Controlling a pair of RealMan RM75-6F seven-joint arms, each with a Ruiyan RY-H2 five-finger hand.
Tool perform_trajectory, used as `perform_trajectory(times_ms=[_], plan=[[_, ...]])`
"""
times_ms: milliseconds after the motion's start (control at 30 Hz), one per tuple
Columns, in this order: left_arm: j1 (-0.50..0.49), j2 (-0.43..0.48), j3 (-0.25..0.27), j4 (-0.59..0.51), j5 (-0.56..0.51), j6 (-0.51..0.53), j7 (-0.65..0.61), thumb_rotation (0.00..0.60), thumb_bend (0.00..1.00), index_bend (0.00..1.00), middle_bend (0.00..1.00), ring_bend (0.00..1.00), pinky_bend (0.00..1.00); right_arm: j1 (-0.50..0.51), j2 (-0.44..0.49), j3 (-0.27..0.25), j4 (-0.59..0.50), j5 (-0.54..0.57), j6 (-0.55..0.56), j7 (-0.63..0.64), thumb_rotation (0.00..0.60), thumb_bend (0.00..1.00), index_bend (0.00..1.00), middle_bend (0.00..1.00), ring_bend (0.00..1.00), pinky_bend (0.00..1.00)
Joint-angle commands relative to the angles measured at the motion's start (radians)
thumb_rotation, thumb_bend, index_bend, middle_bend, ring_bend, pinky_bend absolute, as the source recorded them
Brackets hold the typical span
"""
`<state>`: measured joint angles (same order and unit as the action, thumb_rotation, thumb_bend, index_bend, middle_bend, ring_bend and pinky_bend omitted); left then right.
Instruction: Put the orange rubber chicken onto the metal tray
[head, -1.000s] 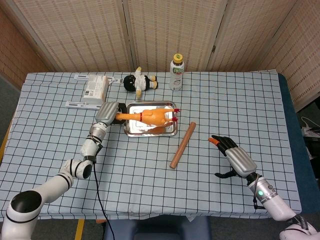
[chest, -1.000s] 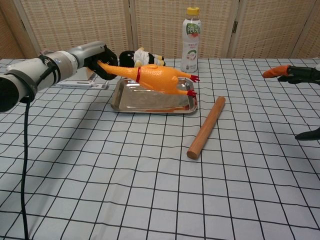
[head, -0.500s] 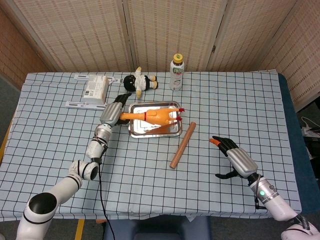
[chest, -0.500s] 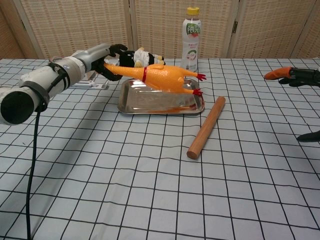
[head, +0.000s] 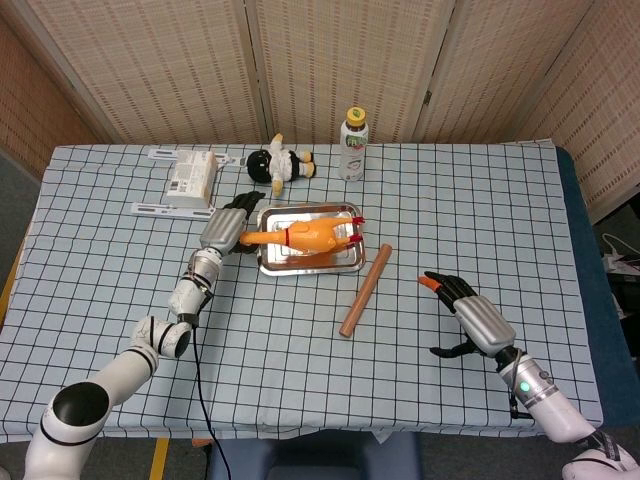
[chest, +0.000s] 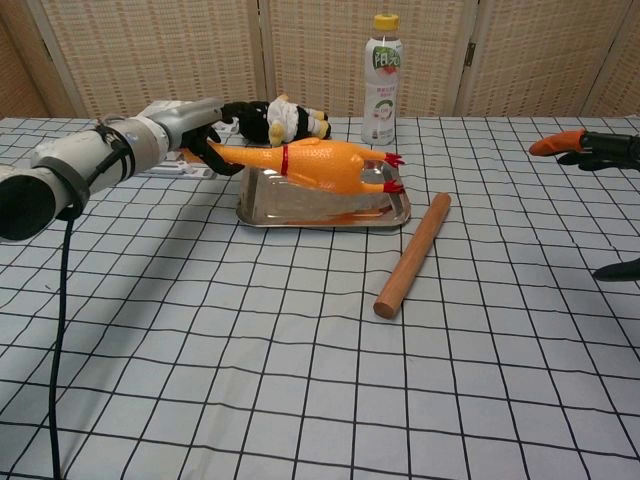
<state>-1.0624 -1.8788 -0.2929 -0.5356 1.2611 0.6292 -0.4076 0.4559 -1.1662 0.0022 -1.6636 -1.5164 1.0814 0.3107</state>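
The orange rubber chicken lies across the shiny rectangular metal tray, toward the checkered tablecloth's far edge. The left hand is open at its neck end at the tray's left rim. A brown wooden rolling pin lies just right of the tray. Well apart, near the right edge, the right hand hovers with fingers spread, holding nothing.

Just right of my left hand the chicken lies over the tray, dowel beyond it.

Orange rubber chicken over metal tray
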Motion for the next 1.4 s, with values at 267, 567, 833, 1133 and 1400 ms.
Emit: perform_trajectory(times_ms=[267, 567, 833, 1133, 1400], plan=[[-0.015, 0.152, 0.008, -0.213, -0.008, -0.212, -0.120, 0.600, 0.34, 0.00, 0.00, 0.00, 0.10, -0.005, 0.001, 0.002, 0.000, -0.008, 0.009, 0.010, 0.600, 0.07, 0.00, 0.00, 0.00, 0.00], [0.003, 0.225, -0.009, -0.369, 0.033, -0.165, -0.198, 0.600, 0.34, 0.00, 0.00, 0.00, 0.08, -0.011, 0.002, 0.006, 0.003, -0.009, 0.017, 0.015, 0.600, 0.07, 0.00, 0.00, 0.00, 0.00], [0.178, 0.454, 0.080, -0.790, 0.184, 0.173, -0.011, 0.600, 0.34, 0.00, 0.00, 0.00, 0.06, -0.078, 0.022, 0.002, -0.030, -0.028, 0.140, -0.085, 0.600, 0.07, 0.00, 0.00, 0.00, 0.00], [0.604, 0.753, 0.378, -1.216, 0.336, 0.647, 0.495, 0.600, 0.35, 0.00, 0.00, 0.00, 0.05, -0.266, 0.109, -0.112, -0.177, -0.029, 0.304, -0.451, 0.600, 0.07, 0.00, 0.00, 0.00, 0.00], [0.927, 0.744, 0.568, -1.111, 0.431, 0.932, 0.588, 0.600, 0.36, 0.00, 0.00, 0.00, 0.04, -0.467, 0.047, -0.177, -0.084, -0.138, 0.564, -0.515, 0.600, 0.07, 0.00, 0.00, 0.00, 0.00]])
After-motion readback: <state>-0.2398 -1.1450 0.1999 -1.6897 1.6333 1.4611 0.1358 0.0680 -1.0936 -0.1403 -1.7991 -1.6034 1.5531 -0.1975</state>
